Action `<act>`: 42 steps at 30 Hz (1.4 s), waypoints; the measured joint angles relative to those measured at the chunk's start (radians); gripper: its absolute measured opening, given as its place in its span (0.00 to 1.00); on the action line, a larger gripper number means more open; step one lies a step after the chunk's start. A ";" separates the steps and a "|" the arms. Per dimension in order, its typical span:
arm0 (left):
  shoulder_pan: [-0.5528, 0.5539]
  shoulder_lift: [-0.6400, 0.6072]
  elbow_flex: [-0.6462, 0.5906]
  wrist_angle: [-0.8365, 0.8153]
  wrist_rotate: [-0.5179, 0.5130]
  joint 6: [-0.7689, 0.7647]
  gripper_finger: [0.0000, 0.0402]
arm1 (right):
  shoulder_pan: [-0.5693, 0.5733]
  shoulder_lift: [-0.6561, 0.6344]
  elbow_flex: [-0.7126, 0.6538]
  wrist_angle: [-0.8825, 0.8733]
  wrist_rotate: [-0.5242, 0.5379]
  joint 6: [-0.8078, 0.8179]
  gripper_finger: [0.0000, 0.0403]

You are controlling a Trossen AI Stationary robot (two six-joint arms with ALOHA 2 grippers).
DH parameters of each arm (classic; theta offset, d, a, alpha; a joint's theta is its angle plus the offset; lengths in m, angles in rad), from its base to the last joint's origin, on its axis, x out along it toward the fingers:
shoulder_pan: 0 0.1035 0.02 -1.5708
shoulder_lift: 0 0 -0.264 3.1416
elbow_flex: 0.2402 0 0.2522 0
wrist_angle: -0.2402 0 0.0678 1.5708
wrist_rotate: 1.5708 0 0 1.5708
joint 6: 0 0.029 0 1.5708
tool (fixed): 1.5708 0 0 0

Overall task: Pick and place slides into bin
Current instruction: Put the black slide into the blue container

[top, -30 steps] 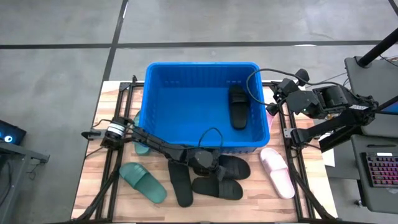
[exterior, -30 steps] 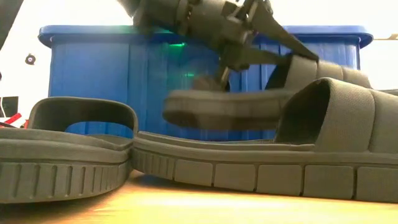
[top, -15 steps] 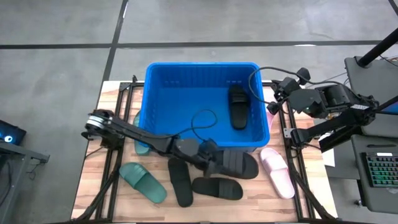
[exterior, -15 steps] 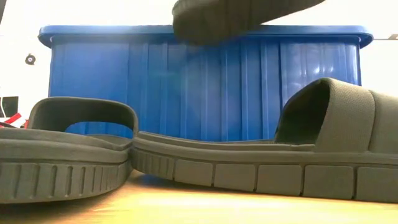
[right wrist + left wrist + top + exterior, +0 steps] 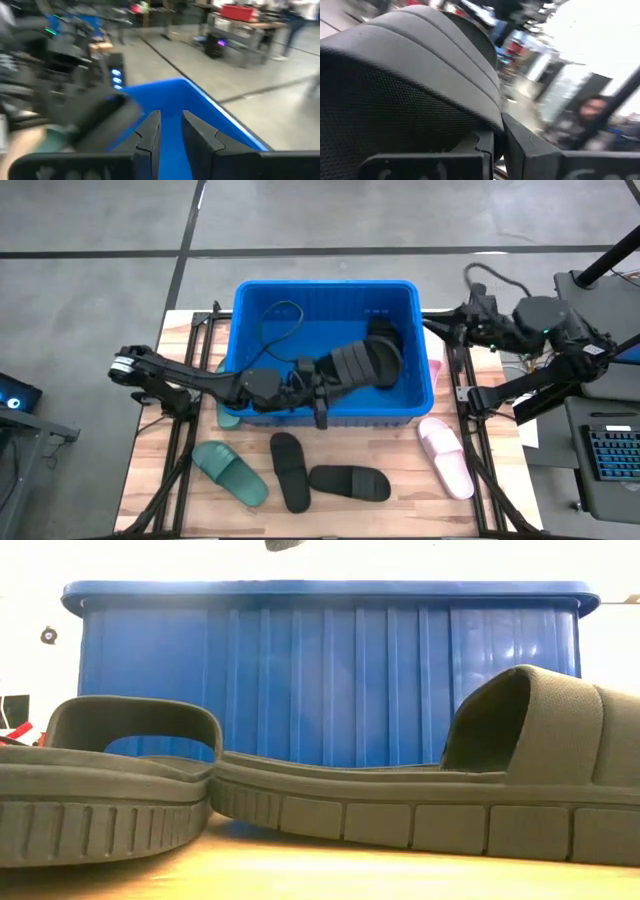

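High view: I see my left gripper [image 5: 325,380] clamped on a black slide [image 5: 362,365], held over the bin [image 5: 325,290] interior just inside its front rim. My right gripper [image 5: 462,325], fingers slightly apart, moves beside the bin's right wall. Counted: four black, two green, two pink slides.

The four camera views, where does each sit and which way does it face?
High view: overhead, straight down on the bright blue plastic bin; both arms show.
Low view: tabletop height, facing the bin wall past black rubber slides; no arm shows.
Left wrist view: left pincer shut on a black slide.
Right wrist view: right pincer above the bin's corner.
Shared: the bin in high and low views.
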 joint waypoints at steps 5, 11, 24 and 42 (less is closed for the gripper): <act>0.009 -0.009 -0.002 -0.005 -0.163 0.213 0.00 | 0.000 0.020 0.054 0.003 -0.136 0.037 0.28; 0.044 -0.003 -0.002 0.000 -0.264 0.362 0.00 | 0.000 0.069 0.083 -0.036 -0.246 0.056 0.46; 0.056 0.002 -0.002 -0.002 -0.261 0.755 0.00 | -0.062 0.280 0.156 -0.024 -0.316 0.045 0.54; 0.074 0.002 0.013 0.109 -0.307 1.101 0.00 | -0.186 0.556 0.495 -0.131 -0.321 -0.013 0.55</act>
